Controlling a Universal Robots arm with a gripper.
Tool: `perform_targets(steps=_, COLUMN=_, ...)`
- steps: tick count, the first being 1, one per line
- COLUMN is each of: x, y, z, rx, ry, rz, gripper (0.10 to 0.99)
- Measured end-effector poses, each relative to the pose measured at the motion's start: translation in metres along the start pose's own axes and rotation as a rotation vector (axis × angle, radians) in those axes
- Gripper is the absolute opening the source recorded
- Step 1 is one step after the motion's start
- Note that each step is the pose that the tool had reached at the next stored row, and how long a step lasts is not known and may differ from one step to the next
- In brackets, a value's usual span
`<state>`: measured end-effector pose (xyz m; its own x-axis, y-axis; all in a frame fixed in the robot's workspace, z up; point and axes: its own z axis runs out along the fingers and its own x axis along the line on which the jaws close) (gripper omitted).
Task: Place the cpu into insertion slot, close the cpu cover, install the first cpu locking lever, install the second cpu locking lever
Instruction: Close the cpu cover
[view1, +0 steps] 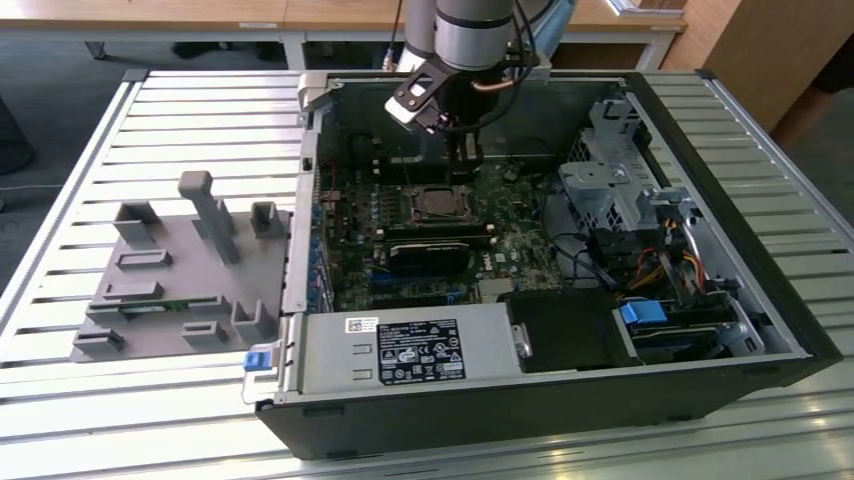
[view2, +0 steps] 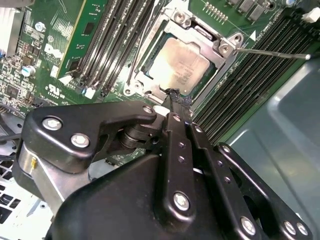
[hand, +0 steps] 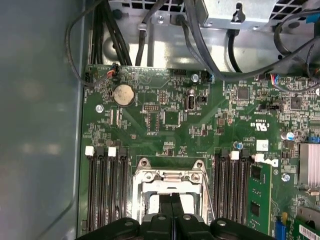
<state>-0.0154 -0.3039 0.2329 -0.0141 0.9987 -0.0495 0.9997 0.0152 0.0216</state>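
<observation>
Exterior view: An open computer case (view1: 747, 330) lies on a slatted bench (view1: 134, 420). The arm comes down into it from the far side. The gripper (view1: 461, 152) hangs just above the green board (view1: 521, 250), on the far edge of the square slot (view1: 441, 205). The slot's metal frame shows around a dark centre; finer detail is too small to tell. A grey moulded tray (view1: 160, 270) sits on the bench at the exterior view's left, well apart from the case. A silver power-supply box (view1: 400, 350) fills the near corner of the case.

Second wrist view: The cpu (view2: 177, 62) lies flat in the slot, silver top up. The cover (view2: 207, 36) is down around it, the chip showing through its window. The fingers (view2: 172, 130) are drawn together to one narrow tip, with nothing seen between them. The gripper (view2: 175, 96) is at the cover's near edge; whether it touches, I cannot tell. A thin lever rod (view2: 270, 52) sticks out from one corner of the cover, across the black memory slots (view2: 240, 85). Another bank of memory slots (view2: 112, 40) flanks the other side.

First wrist view: The cover (hand: 170, 177) sits between two banks of memory slots (hand: 105, 190). The gripper (hand: 172, 197), closed, overlaps the cover's window. A coin battery (hand: 123, 94) lies farther up the board, with black cables (hand: 200, 45) beyond it.
</observation>
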Motion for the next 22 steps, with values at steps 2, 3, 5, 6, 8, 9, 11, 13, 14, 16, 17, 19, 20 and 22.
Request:
perform_targets(steps=2, x=0.0, y=-0.0009, z=0.0, rx=0.0, ry=0.0, rz=0.0, gripper=0.122)
perform_targets(steps=3, x=0.0, y=-0.0014, z=-0.0001, rx=0.0, ry=0.0, rz=0.0, gripper=0.122)
perform_targets(steps=5, x=0.0, y=-0.0026, z=-0.0001, rx=0.0, ry=0.0, rz=0.0, gripper=0.122)
perform_targets(steps=6, x=0.0, y=-0.0032, z=-0.0001, rx=0.0, ry=0.0, rz=0.0, gripper=0.122)
perform_targets(steps=8, x=0.0, y=-0.0045, z=-0.0001, rx=0.0, ry=0.0, rz=0.0, gripper=0.122)
perform_targets(steps=9, x=0.0001, y=-0.0052, z=-0.0001, rx=0.0, ry=0.0, rz=0.0, gripper=0.122)
perform_targets(steps=11, x=0.0001, y=-0.0066, z=-0.0002, rx=0.0, ry=0.0, rz=0.0, gripper=0.122)
perform_targets(steps=13, x=0.0001, y=-0.0079, z=-0.0002, rx=0.0, ry=0.0, rz=0.0, gripper=0.122)
perform_targets(steps=14, x=0.0001, y=-0.0085, z=-0.0002, rx=0.0, ry=-0.0001, rz=0.0, gripper=0.122)
perform_targets(steps=16, x=0.0001, y=-0.01, z=-0.0002, rx=0.0, ry=0.0, rz=0.0, gripper=0.122)
perform_targets(steps=17, x=0.0001, y=-0.0106, z=-0.0003, rx=0.0, ry=0.0, rz=0.0, gripper=0.122)
perform_targets(steps=19, x=0.0002, y=-0.0116, z=-0.0003, rx=0.0, ry=0.0, rz=0.0, gripper=0.122)
perform_targets(steps=20, x=0.0001, y=-0.0121, z=-0.0003, rx=0.0, ry=-0.0001, rz=0.0, gripper=0.122)
perform_targets(steps=22, x=0.0002, y=-0.013, z=-0.0003, rx=0.0, ry=0.0, rz=0.0, gripper=0.122)
